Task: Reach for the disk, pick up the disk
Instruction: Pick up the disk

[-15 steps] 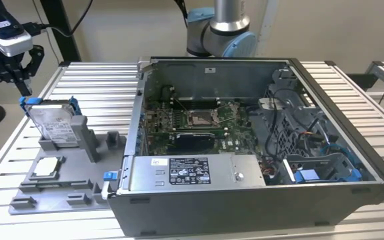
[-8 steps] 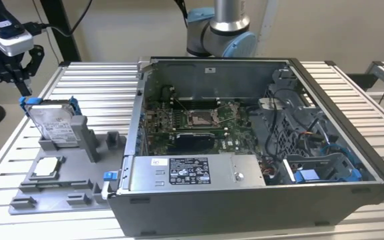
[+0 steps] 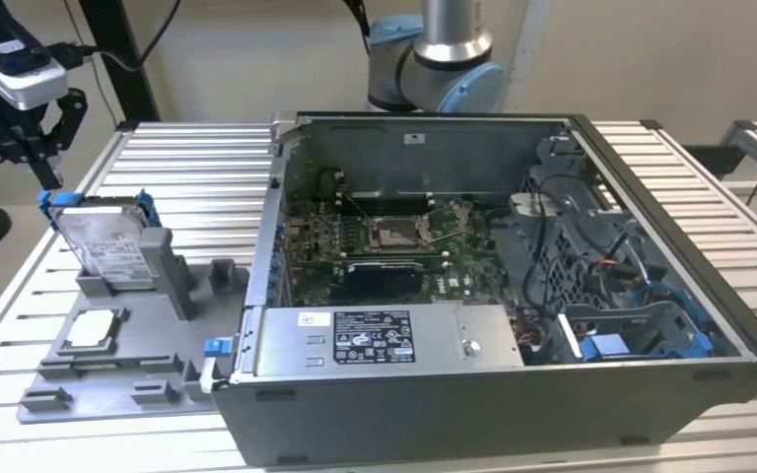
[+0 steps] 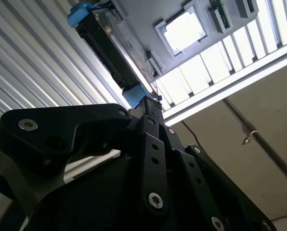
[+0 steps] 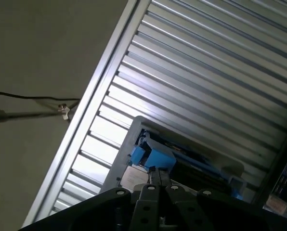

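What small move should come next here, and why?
Probably opening the claw, then a short, slow move straight down: the claw looks shut on nothing, just above the top corner of the disk in its blue carrier frame, while the disk stands upright in the grey holder.

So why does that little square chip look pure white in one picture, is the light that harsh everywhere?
Second wrist view: light glares off the chip and the table, washing them white, and the gripper looks almost black. First wrist view: the table glares too; the floor is dim. Exterior view: even light, some shade inside the computer case.
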Available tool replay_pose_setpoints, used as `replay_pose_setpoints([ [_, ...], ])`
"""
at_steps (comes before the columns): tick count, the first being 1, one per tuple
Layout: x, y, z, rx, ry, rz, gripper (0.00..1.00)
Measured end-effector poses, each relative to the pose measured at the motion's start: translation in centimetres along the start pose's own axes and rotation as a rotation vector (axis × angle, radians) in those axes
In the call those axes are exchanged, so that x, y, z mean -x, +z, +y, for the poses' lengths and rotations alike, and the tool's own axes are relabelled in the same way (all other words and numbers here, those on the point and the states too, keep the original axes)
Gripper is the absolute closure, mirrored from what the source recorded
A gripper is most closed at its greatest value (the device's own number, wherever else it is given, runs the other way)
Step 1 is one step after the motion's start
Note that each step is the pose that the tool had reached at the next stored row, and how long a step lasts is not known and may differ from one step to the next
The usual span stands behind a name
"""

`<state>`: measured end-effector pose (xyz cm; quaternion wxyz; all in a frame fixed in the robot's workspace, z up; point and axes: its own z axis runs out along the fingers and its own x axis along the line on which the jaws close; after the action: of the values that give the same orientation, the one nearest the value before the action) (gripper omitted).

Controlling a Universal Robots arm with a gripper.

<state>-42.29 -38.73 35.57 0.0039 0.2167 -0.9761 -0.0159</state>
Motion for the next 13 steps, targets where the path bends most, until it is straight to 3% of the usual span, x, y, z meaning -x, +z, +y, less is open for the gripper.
replay_pose_setpoints([
  [13, 0.0, 0.0, 0.0, 0.0, -0.042, 0.0014, 1.0],
])
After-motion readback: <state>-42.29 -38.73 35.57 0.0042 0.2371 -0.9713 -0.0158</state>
